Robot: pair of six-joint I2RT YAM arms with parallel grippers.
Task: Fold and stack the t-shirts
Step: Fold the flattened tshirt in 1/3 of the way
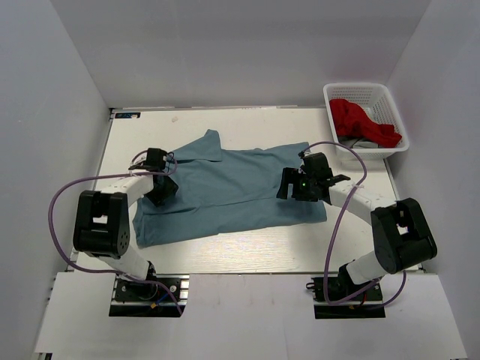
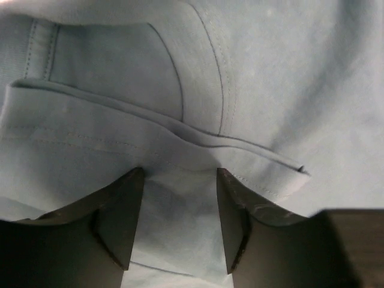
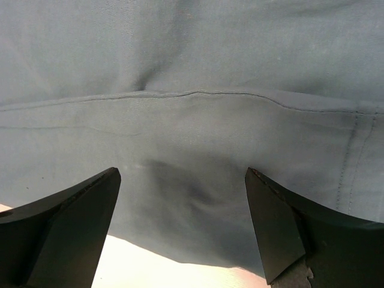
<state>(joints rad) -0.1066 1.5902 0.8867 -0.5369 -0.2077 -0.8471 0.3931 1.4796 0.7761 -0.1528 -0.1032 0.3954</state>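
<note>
left end effector [image 2: 180, 180] spread astride t-shirt [image 1: 232, 191] hem fold, right end effector [image 3: 182, 180] spread wide; pinch deep, both layers.

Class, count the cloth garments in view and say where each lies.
2: a dusty grey-blue cotton shirt spread on the table; a crumpled red garment in the white lattice basket, which may hide more.

White lattice basket [image 1: 381, 101] parked at far right corner of pale table [image 1: 255, 251]. Red cloth [image 1: 358, 120] bunched inside, heaped toward near rim, something dark tucked beneath, can't tell what. Plain white walls [image 1: 247, 52] box in left, back, right.
</note>
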